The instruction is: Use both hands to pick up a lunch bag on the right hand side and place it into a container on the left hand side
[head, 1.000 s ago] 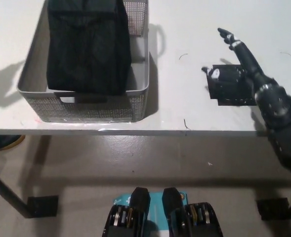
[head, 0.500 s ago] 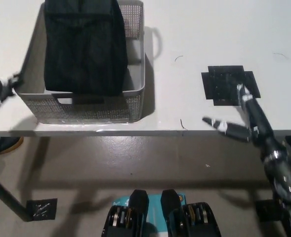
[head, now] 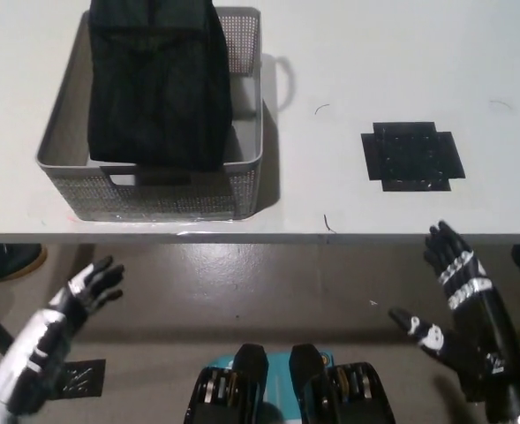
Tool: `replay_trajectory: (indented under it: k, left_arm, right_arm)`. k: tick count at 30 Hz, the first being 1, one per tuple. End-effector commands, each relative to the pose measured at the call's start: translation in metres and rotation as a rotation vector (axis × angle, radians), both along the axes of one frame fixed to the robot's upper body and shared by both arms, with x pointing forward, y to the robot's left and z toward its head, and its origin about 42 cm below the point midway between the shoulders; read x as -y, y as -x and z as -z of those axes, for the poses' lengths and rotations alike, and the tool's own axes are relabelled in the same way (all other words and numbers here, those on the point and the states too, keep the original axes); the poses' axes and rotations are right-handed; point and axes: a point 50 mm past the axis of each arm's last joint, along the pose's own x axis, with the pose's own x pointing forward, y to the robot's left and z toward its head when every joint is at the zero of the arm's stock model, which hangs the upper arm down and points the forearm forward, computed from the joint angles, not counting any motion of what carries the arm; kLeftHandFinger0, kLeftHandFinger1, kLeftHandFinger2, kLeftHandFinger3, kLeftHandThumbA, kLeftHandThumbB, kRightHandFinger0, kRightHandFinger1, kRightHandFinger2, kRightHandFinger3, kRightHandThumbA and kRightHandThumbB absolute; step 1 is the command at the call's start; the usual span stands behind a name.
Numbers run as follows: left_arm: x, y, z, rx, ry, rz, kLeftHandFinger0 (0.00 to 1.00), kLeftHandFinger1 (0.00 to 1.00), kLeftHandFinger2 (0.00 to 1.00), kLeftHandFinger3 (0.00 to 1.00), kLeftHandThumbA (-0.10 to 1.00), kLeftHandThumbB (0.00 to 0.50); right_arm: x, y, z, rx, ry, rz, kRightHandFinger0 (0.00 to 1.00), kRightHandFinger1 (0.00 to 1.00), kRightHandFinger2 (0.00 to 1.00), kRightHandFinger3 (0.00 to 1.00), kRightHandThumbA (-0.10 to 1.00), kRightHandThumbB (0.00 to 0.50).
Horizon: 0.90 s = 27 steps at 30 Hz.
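Fingers of both hands are spread apart and hold nothing. At the lower left of the frame, the white left hand (head: 90, 287) hangs below the table's (head: 348, 53) front edge, over the floor; its forearm runs off the bottom left corner, so only part of it shows. At the upper left, the grey container (head: 167, 196) sits on the table with the black lunch bag (head: 158, 84) standing inside it. The bag fills most of the left and middle of the container and rises above its rim; its top is cut off by the frame's upper edge, and it hides the container's floor and rear wall except for a strip at the right. Right of centre, a black cross-shaped patch (head: 412, 155) lies flat on the table, well apart from the container. At the lower right, the black right hand (head: 458, 305) is also below the table edge, palm open, its arm cut off by the bottom right corner.
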Motion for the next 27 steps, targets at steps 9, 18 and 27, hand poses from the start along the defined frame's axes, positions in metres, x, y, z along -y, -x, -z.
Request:
replay_trajectory:
  k: [9, 18, 27]
  left_arm:
    - [0.026, -0.015, 0.083, -0.088, 0.099, -0.079, 1.00, 1.00, 1.00, 1.00, 1.00, 0.166]
    - [0.033, -0.018, 0.095, -0.089, 0.070, -0.055, 1.00, 1.00, 1.00, 1.00, 1.00, 0.211]
    - [0.033, -0.018, 0.096, -0.094, 0.053, -0.054, 1.00, 1.00, 1.00, 1.00, 1.00, 0.191]
  right_arm:
    - [-0.054, -0.009, 0.060, -0.077, -0.245, -0.064, 1.00, 1.00, 1.00, 1.00, 1.00, 0.222]
    - [-0.085, -0.002, 0.073, -0.095, -0.235, -0.060, 1.00, 1.00, 1.00, 1.00, 1.00, 0.206]
    - [-0.085, -0.005, 0.072, -0.112, -0.234, -0.030, 1.00, 1.00, 1.00, 1.00, 1.00, 0.130]
